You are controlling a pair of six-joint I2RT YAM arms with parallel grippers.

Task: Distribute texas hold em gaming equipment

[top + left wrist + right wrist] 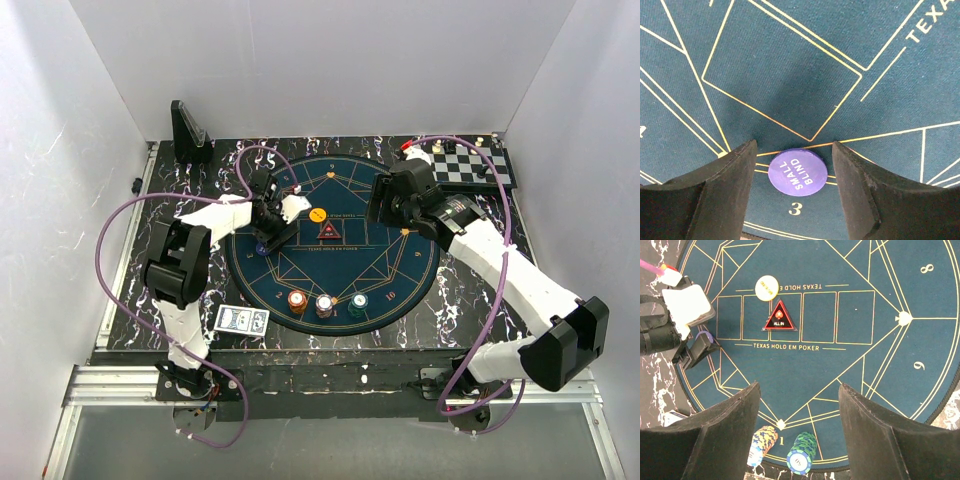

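The left arm (188,335) and right arm (495,258) are made of white tubes and black joints. A purple cable (100,245) is run along each. Black fingers (715,200) are fitted.

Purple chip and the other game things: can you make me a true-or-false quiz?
The purple chip says SMALL BLIND. True.
The left gripper is pinching it. False: its fingers stand apart, the chip flat on the mat between them.
The red triangle says ALL IN. True.
The card deck lies on the mat. False: it lies on the marbled table beside the mat.
The right gripper holds a chip. False: it is open and empty.
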